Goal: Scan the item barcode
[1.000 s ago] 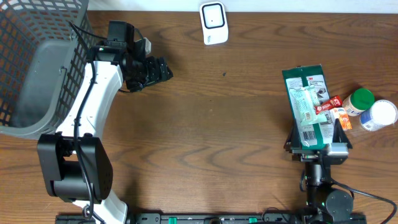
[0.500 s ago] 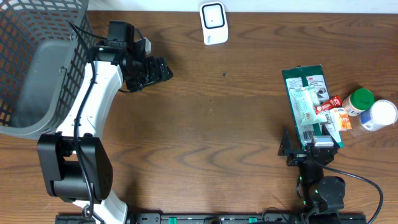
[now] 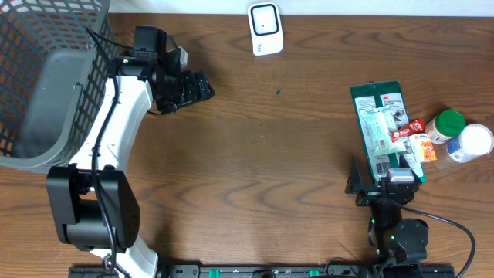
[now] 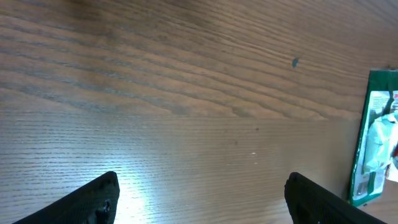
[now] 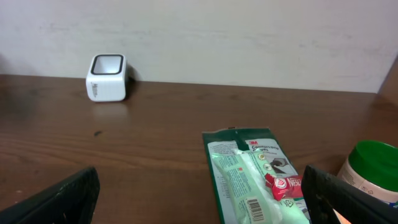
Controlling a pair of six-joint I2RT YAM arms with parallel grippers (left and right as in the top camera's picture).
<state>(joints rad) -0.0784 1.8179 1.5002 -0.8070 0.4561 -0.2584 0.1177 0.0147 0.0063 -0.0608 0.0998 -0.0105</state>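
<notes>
We judge the packet (image 3: 382, 131), by the desk (image 3: 270, 170) right edge, light and floppy; grip its near end. Left fingers (image 4: 93, 199) and right fingers (image 5: 62, 196) stand spread, empty.

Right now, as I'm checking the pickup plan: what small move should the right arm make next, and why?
Probably ease the right gripper down to straddle the near end of the flat green plastic package. Its jaws stand wide open with nothing held, the package lies flat on the wooden table, and the small white box scanner sits at the far edge.
</notes>
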